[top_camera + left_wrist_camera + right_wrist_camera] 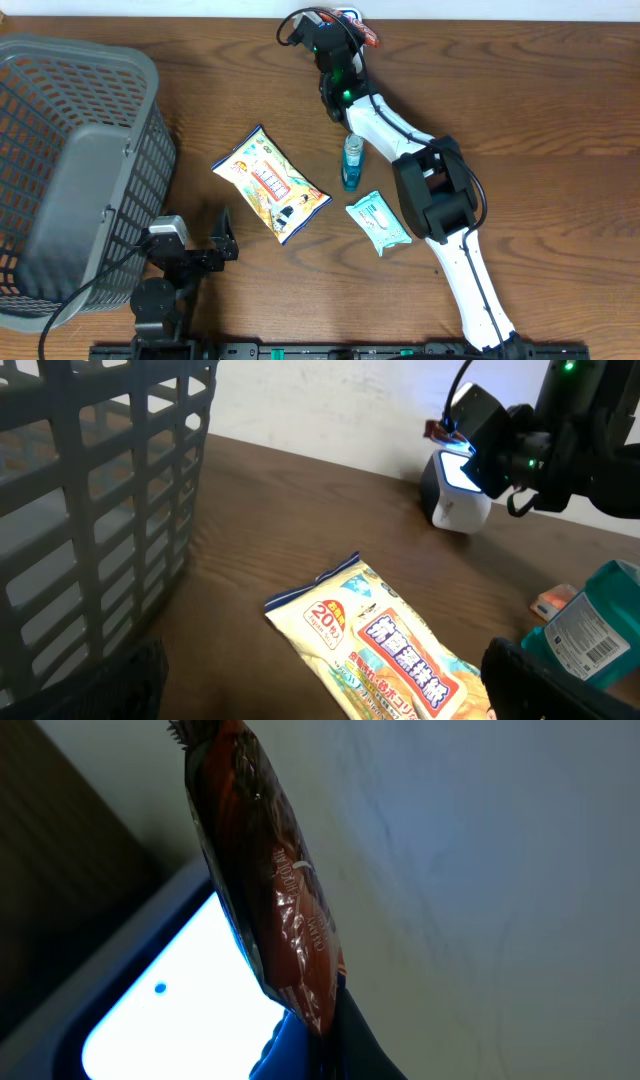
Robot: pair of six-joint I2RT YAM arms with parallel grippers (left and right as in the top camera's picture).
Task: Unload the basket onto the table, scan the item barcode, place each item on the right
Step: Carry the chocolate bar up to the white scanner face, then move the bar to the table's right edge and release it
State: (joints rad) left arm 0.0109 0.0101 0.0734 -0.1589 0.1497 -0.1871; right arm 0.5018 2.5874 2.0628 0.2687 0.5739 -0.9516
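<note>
One grey plastic lattice basket [80, 150] fills the left end of the dark wooden tabletop [540, 110]. Just beside its near right corner sit the left fingers [545, 685], spread wide with nothing between them.

Four items sit loose on the tabletop toward the middle. The first is a yellow snack packet with blue edges and red lettering [270, 183], lying flat at a slant. To its right is one small teal bottle [352, 163] standing upright, with a barcode label showing in the left wrist view. Near and right of the bottle lies one teal-and-white pack of wipes [379, 222], and behind the bottle is a small orange-pink item.

The white right arm [465, 270] reaches from the near right to the far edge. There the right fingers [365, 1055] are closed on a fifth item, a red-brown foil wrapper [270, 890], pinched at its lower end. It hangs just in front of the lit window of one white scanner [455, 485] standing by the far wall.
</note>
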